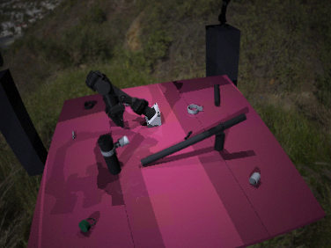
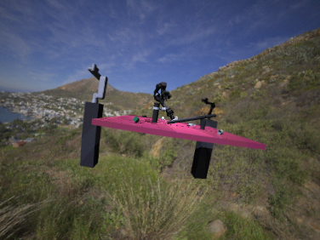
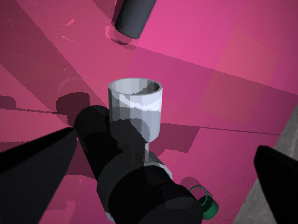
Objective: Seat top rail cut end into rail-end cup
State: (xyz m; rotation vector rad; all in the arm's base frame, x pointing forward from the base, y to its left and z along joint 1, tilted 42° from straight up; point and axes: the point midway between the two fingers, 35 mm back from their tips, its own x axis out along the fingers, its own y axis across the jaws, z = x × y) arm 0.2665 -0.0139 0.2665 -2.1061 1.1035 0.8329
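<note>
The dark rail (image 1: 189, 142) (image 2: 191, 119) runs through the loop on the short post (image 1: 219, 142) and slants down. Its near end (image 3: 135, 19) is low at the table, outside the cup. The big post (image 1: 114, 164) (image 2: 155, 115) (image 3: 94, 142) stands upright. Its grey brace band (image 1: 108, 153) is high, just below the cap (image 1: 105, 141). The white rail-end cup (image 1: 123, 141) (image 3: 142, 120) hangs at the band's side; its mouth shows empty in the wrist view. My gripper (image 1: 121, 126) (image 3: 165, 144) is open above the cup and post, holding nothing, apart from the rail.
A loose grey clamp ring (image 1: 193, 109) and a black rod (image 1: 216, 95) lie behind the rail. A loose white cup (image 1: 254, 178) lies front right. A green cap (image 1: 84, 226) lies front left. A black ring (image 1: 90, 106) lies back left. Small bits lie about.
</note>
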